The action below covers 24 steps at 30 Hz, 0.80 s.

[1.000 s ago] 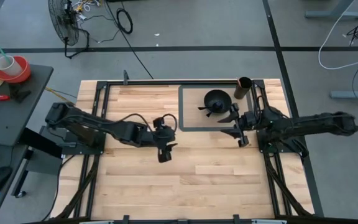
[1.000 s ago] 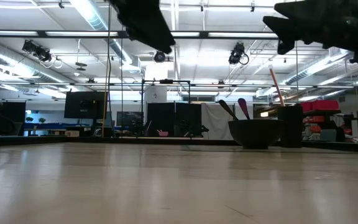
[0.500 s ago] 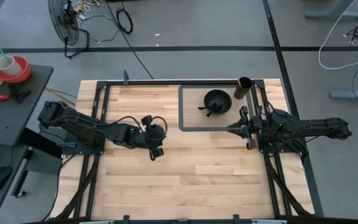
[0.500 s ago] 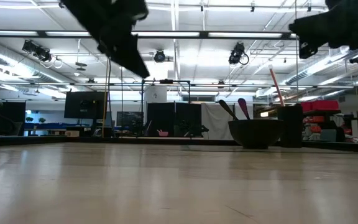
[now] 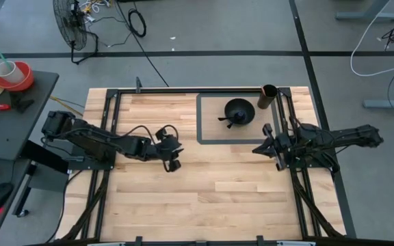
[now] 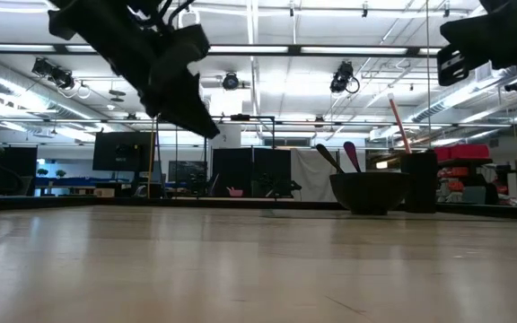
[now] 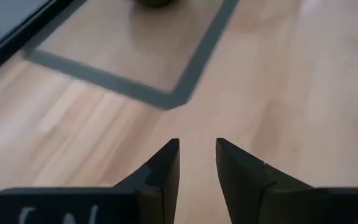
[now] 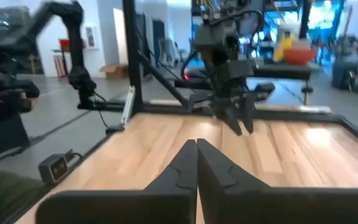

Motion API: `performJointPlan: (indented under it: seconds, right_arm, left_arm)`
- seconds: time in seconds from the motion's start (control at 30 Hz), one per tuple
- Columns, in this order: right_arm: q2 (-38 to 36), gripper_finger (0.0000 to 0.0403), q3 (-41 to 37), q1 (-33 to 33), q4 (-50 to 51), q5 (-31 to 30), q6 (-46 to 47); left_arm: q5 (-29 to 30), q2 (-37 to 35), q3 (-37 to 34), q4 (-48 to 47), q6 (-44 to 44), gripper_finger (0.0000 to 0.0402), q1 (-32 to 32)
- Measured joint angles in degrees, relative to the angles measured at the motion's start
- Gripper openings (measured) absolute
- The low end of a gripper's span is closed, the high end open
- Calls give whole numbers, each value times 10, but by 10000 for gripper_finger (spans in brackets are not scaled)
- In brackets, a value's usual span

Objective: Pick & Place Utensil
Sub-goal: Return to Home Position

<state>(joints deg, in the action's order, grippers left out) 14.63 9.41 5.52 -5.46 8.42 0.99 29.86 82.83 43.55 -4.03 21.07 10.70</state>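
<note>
A black bowl (image 5: 239,111) stands on the table inside a grey taped rectangle (image 5: 200,130) at the far right. Two utensils lean against its rim, a dark one (image 6: 329,158) and a purple one (image 6: 352,154). A dark cup (image 5: 268,96) beside it holds a red stick (image 6: 397,121). My left gripper (image 5: 172,162) hangs open over bare wood left of the rectangle, with nothing between its fingers (image 7: 166,165). My right gripper (image 5: 259,147) is shut and empty, near the right edge, on the near side of the bowl.
Black frame rails (image 5: 289,171) run along the table's sides and far edge. Bare wood (image 5: 217,198) fills the middle and the near half. The right wrist view looks across the table at my left gripper (image 8: 238,115).
My left gripper has drawn back toward the table's left edge and come down closer to the wood. My right gripper has pulled back toward the right edge, turned level, and its fingers have shut on nothing.
</note>
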Motion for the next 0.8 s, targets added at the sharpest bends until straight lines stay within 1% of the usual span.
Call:
performJointPlan:
  seconds: [0.07,0.13,0.2,0.3,0.37,0.43,0.53,0.6,0.73,0.8]
  right_arm:
    - [0,4,-19,5,-40,1,-6]
    - [0,6,-49,5,-104,1,-12]
    - [0,6,-81,5,-171,1,-12]
    - [0,5,-83,5,-151,10,14]
    - [-1,3,-82,5,-150,41,44]
    - [-8,3,-70,5,-142,72,43]
    - [-19,6,-61,5,-153,86,39]
    - [-23,9,-61,5,-153,83,39]
    - [-18,15,-61,5,-145,71,39]
    - [-18,17,-61,5,-139,71,33]
  left_arm:
    - [-19,0,0,27,-4,108,0]
    - [-34,0,0,48,-7,108,0]
    - [-36,0,0,72,-7,108,0]
    - [-35,0,0,105,-32,107,8]
    - [-37,-8,0,104,-73,104,22]
    - [-45,-32,-1,96,-104,99,36]
    - [-62,-101,-33,104,-125,87,49]
    - [-63,-161,-75,113,-123,78,54]
    - [-33,-290,-185,159,-83,62,68]
    - [-18,-341,-241,202,-71,56,77]
